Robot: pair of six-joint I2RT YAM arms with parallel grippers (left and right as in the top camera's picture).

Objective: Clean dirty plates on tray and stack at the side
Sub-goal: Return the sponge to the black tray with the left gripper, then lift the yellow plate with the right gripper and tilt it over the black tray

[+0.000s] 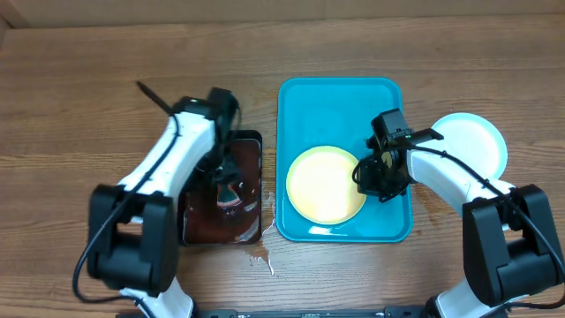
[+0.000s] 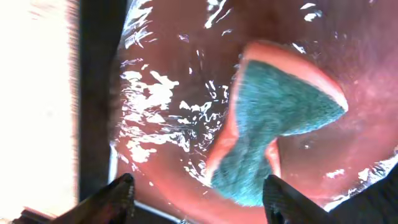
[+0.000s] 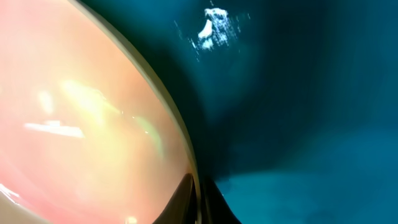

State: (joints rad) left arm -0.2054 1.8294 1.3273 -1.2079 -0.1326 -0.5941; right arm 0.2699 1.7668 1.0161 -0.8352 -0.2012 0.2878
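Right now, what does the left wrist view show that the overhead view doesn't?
Left wrist only: the whole of the sponge's green scrub face, lying in rippling dark liquid between the spread fingers of the left tool. Overhead only: the turquoise tray holding a yellow-green plate, the right tool at its edge, and a pale plate on the table beside it. Both: the black tray and at least part of the sponge.

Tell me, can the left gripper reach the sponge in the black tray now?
Probably yes: the left gripper hangs open directly over the sponge, which lies in the liquid of the black tray; nothing is between them.
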